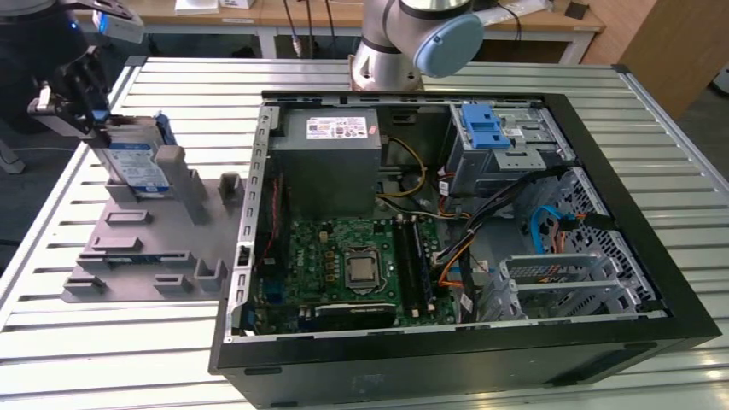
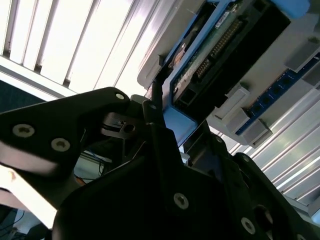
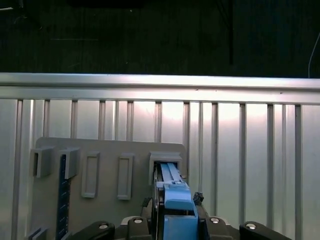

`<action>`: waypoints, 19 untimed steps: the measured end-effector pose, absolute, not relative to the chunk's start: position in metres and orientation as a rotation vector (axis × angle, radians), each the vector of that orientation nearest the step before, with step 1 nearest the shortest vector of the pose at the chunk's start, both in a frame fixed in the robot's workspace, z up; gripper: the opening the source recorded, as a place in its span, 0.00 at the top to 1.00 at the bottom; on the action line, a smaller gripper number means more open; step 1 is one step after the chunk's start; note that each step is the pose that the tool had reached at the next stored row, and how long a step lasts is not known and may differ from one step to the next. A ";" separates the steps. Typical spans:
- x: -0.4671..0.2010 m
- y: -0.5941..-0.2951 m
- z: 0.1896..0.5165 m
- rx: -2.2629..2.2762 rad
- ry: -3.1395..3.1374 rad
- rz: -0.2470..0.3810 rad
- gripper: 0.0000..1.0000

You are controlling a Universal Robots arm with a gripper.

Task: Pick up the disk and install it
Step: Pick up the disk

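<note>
The disk (image 1: 135, 162) stands on edge in a slot of the grey holder plate (image 1: 148, 256) at the exterior view's left. It is silver with a blue-and-white label and a blue frame. My gripper (image 1: 97, 120) is at its upper end, with the jaws on either side of it. In the first wrist view the blue-framed edge of the disk (image 3: 172, 192) sits between the black fingers of my gripper (image 3: 176, 200), its far end still in the plate's slot (image 3: 165, 165). The second wrist view has one finger (image 2: 156, 115) pressed against the frame of the disk (image 2: 220, 45).
An open black computer case (image 1: 456, 222) lies on the slatted metal table (image 1: 114, 342), to the right of the plate in the exterior view. Inside are the motherboard (image 1: 341, 265), a grey power supply box (image 1: 330, 162), cables and a drive cage with a light-blue latch (image 1: 490, 128). The arm's base (image 1: 393, 51) stands behind the case.
</note>
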State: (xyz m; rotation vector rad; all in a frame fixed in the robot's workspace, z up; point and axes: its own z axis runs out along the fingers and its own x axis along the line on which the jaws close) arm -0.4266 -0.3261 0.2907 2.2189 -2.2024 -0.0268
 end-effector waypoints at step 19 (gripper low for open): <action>-0.427 -0.325 0.289 2.214 -2.198 -0.015 0.52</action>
